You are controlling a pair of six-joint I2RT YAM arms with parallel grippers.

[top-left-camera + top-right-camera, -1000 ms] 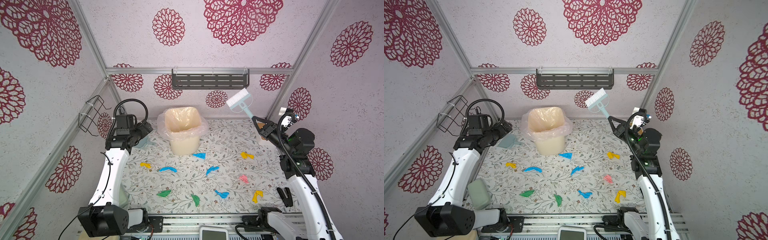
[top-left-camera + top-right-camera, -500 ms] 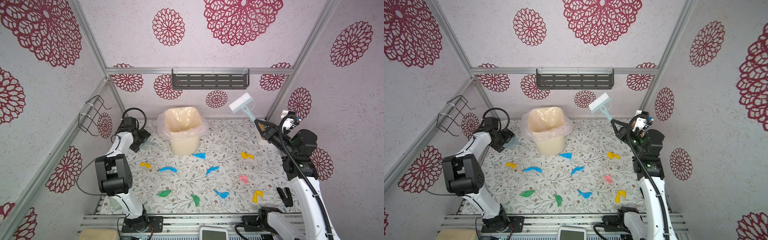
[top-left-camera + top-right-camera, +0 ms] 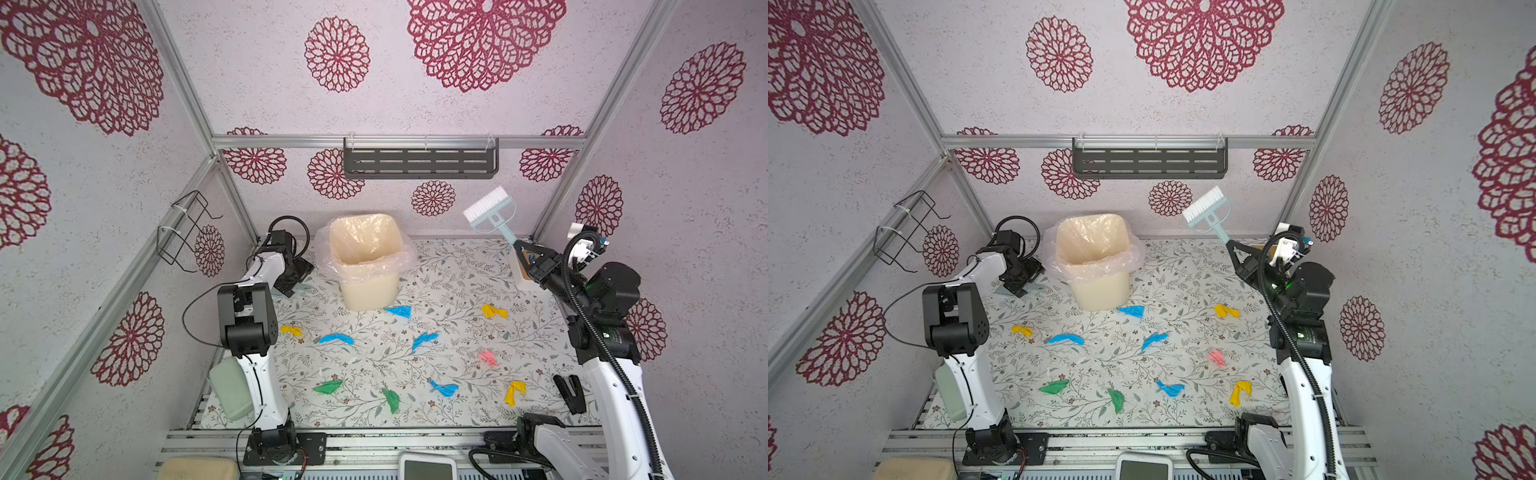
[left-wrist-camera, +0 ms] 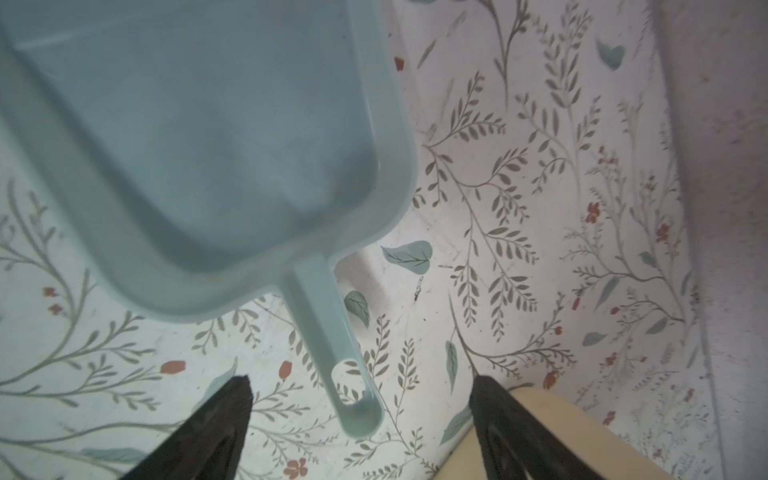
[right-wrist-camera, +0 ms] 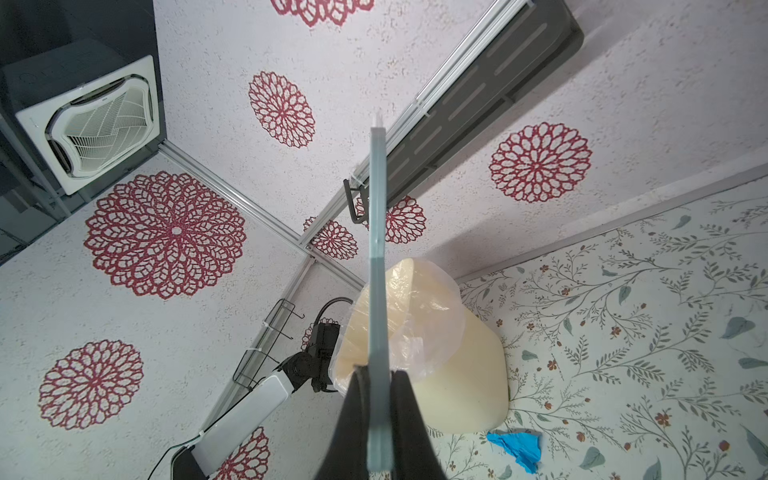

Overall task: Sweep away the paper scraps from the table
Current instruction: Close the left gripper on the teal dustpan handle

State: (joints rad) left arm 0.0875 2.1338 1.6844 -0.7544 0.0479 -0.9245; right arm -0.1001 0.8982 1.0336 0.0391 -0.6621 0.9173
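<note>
Several paper scraps lie across the table (image 3: 457,282): blue (image 3: 399,311), yellow (image 3: 493,311), pink (image 3: 487,357) and green (image 3: 328,387) among them. At the back left, beside the bin, my left gripper (image 3: 293,278) points down. In the left wrist view it (image 4: 361,382) stands open, with the handle (image 4: 332,332) of the pale blue dustpan (image 4: 199,145) between its fingers, touching neither. My right gripper (image 3: 523,253) is shut on the handle of a pale blue brush (image 3: 488,208), which it holds in the air at the back right, white bristles up. The right wrist view shows the handle (image 5: 378,291) edge-on between the shut fingers.
A cream bin (image 3: 365,257) lined with a clear bag stands at the back centre. A dark shelf (image 3: 419,160) hangs on the back wall and a wire basket (image 3: 183,232) on the left wall. A black clip-like piece (image 3: 569,392) lies at the front right.
My left arm has swung down to the dustpan in the back left corner, and its jaws have narrowed a little. The right arm with the brush has drifted slightly to the right.
</note>
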